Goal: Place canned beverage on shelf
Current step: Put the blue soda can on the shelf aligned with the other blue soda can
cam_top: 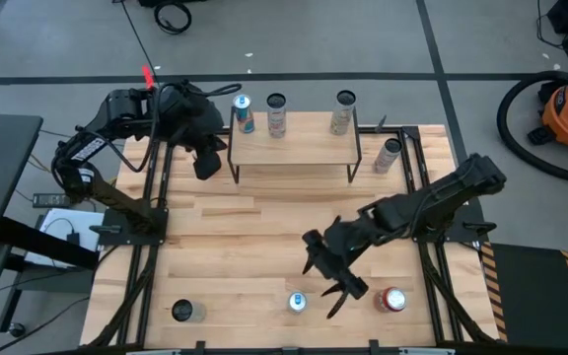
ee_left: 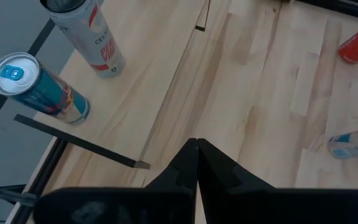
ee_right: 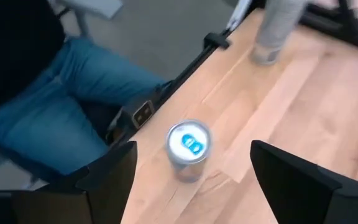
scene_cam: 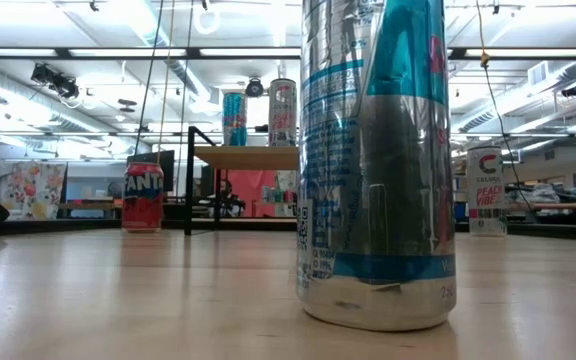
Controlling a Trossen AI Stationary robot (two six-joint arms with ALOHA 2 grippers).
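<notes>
Seen from above, our right gripper [cam_top: 325, 283] hangs wide open and empty at five o'clock on the table, just beside the blue-topped can [cam_top: 297, 302] near the front edge. We should centre both fingers around it before closing. A red can [cam_top: 392, 300] stands close at its right. The shelf [cam_top: 294, 146], at twelve o'clock, already holds three cans. Our left gripper [cam_top: 205, 163], shut, waits beside the shelf.

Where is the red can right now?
In the high view the red can stands on the table's near edge on the right side, beside the blue-topped can, with the right gripper's open fingers between them.
</notes>
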